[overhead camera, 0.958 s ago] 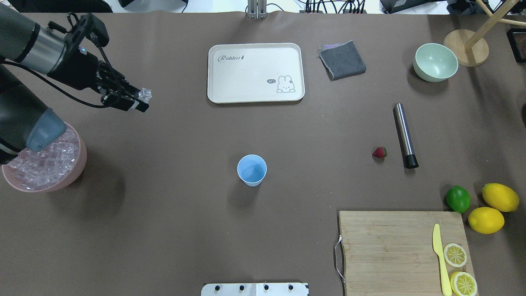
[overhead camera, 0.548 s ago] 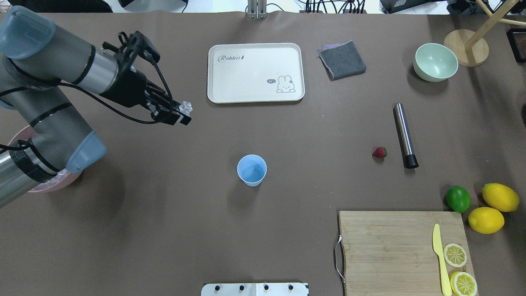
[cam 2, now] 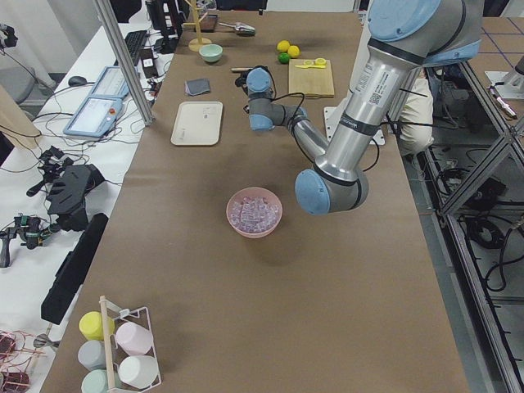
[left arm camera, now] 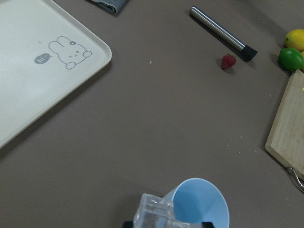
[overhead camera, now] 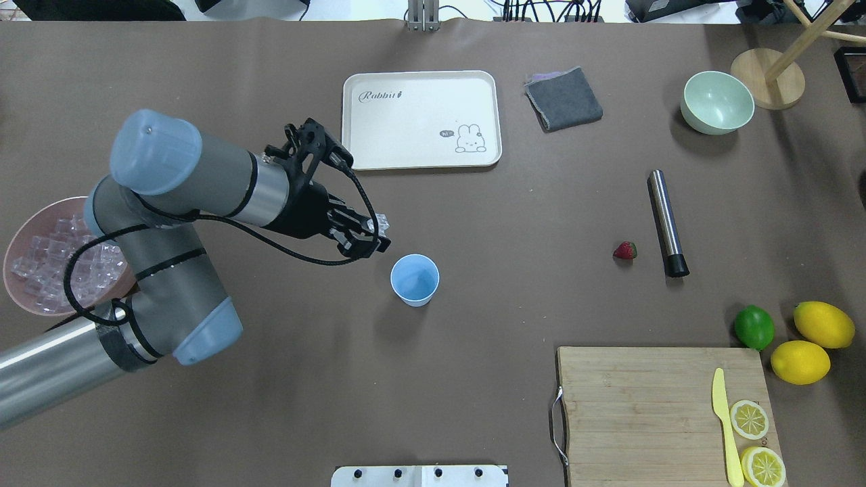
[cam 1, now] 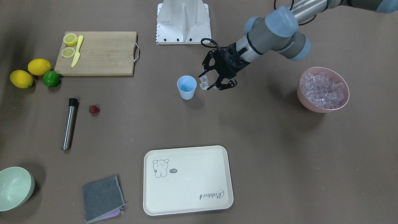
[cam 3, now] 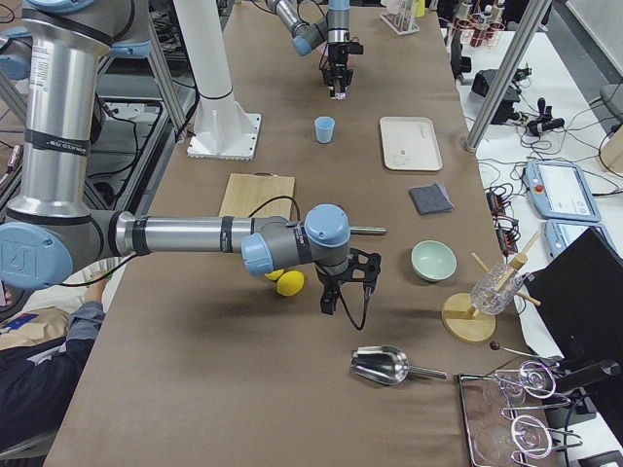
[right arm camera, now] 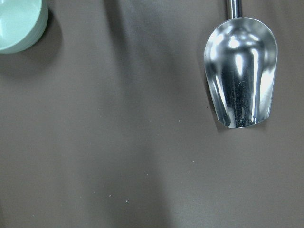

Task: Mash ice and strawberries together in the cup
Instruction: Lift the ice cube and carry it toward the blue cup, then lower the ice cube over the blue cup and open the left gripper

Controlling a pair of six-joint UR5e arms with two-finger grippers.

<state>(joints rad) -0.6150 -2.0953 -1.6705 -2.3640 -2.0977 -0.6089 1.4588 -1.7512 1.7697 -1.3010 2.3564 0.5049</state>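
Exterior front-facing: left gripper (cam 1: 207, 81) pinches clear, glassy ice (cam 1: 203, 83) by cup (cam 1: 187, 87); right gripper (cam 3: 346, 292) unclear.

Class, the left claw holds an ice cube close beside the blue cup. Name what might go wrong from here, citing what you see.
1. The ice cube sits beside the rim of the cup, not over its opening; released now, it would likely hit the table.
2. The left claw hangs close to the cup; crossing low might tip it.
3. The cube is pinched at the fingertips only and may slip.
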